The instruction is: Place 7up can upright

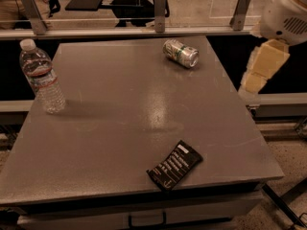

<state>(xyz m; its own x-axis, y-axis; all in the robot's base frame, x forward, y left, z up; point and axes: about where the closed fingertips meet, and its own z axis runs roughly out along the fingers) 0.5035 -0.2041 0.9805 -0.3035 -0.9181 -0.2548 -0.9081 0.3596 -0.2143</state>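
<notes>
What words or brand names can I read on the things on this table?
No text can be read.
7up can, on its side near the far edge: green markings, not legible.
Water bottle, standing at left: label band, not legible.
Black wrapper near the front: white print, too small to read.
Gripper, beyond the right edge of the table: no writing seen.

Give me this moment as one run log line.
small silver-and-green 7up can: on its side, far end of grey table | gripper: beyond table's right edge, apart from can | uprighting: not done
</notes>
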